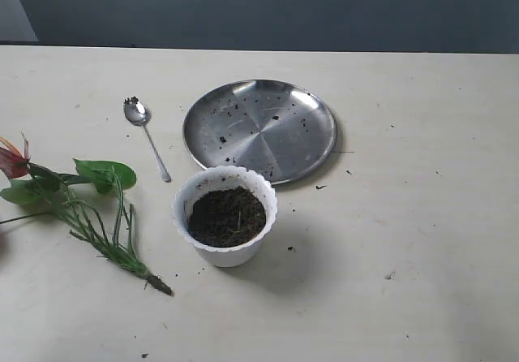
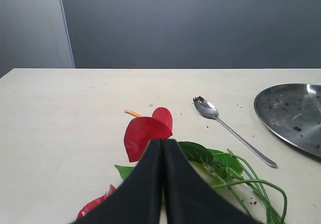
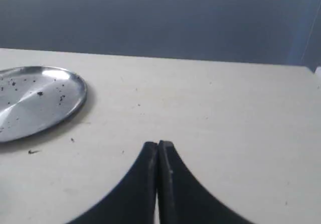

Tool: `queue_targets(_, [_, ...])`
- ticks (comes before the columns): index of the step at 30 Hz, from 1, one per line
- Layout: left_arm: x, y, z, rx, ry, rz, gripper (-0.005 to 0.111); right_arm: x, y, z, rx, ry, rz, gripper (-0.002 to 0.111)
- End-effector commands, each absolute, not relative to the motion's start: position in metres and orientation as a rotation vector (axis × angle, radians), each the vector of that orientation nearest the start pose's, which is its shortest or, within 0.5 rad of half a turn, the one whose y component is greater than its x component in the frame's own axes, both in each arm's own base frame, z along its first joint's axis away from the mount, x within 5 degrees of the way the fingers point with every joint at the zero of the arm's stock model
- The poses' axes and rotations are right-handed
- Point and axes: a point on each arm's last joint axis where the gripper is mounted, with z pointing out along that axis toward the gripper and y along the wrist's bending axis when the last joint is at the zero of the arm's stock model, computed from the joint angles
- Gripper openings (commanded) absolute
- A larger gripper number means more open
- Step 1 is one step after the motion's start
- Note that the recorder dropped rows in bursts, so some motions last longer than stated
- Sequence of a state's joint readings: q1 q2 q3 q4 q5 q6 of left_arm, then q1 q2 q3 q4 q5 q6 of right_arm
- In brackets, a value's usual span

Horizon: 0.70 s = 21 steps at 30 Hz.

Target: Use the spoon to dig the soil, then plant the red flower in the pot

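Observation:
The white scalloped pot (image 1: 225, 216) stands mid-table, filled with dark brown soil (image 1: 227, 216). The silver spoon (image 1: 146, 135) lies on the table left of the steel plate, a few crumbs on its bowl; the left wrist view shows the spoon (image 2: 228, 128) too. The red flower (image 1: 77, 204) lies flat at the left edge, stem end toward the pot. My left gripper (image 2: 163, 140) is shut and empty, held over the flower's red bloom (image 2: 145, 133) and leaves. My right gripper (image 3: 158, 143) is shut and empty over bare table. Neither gripper appears in the exterior view.
A round steel plate (image 1: 259, 128) with scattered soil crumbs lies behind the pot; its rim shows in both wrist views (image 2: 291, 116) (image 3: 37, 101). Loose dark crumbs dot the table near the plate and the pot. A dark wall stands behind the table's far edge.

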State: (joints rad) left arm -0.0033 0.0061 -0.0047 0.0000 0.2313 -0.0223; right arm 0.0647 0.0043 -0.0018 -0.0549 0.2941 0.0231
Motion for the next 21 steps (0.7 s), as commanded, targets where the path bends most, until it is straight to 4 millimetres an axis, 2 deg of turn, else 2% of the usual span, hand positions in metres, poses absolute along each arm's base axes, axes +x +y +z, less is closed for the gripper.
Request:
queue_targets(1, [0.056,-0.001,0.193,-0.008,1.708,-0.025,0.001,0.056,0.003,0.206,-0.021,1.559,0.072,-0.001])
queue_targets(3, [0.056,-0.001,0.193,-0.008,1.708,-0.025,0.001,0.056,0.003,0.216,0.106,1.448,0.212,-0.001])
queue_targets(5, [0.056,-0.001,0.193,-0.008,1.708,-0.025,0.001,0.055,0.0,0.222,0.346,1.355,0.45,-0.001])
queue_targets(7, [0.056,-0.001,0.193,-0.008,1.708,-0.025,0.001,0.056,0.0,0.219,0.535,1.351,0.649,-0.001])
queue_targets(9, [0.056,-0.001,0.193,-0.008,1.708,-0.025,0.001,0.056,0.003,0.213,0.596,1.408,0.741,-0.001])
queue_targets(11, [0.056,-0.001,0.193,-0.008,1.708,-0.025,0.001,0.056,0.004,0.213,0.579,1.425,0.734,-0.001])
queue_targets(14, [0.056,-0.001,0.193,-0.008,1.708,-0.025,0.001,0.053,0.007,0.252,0.289,1.457,0.491,-0.001])
queue_targets(16, [0.056,-0.001,0.193,-0.001,1.71,-0.031,0.001,0.065,0.009,0.279,0.208,1.511,0.398,-0.001])
queue_targets(19, [0.056,-0.001,0.193,0.0,1.709,-0.032,0.001,0.108,0.013,0.332,0.051,1.619,0.258,-0.001])
queue_targets(21, [0.056,-0.001,0.193,0.0,1.709,-0.032,0.001,0.142,0.019,0.352,-0.041,1.713,0.218,-0.001])
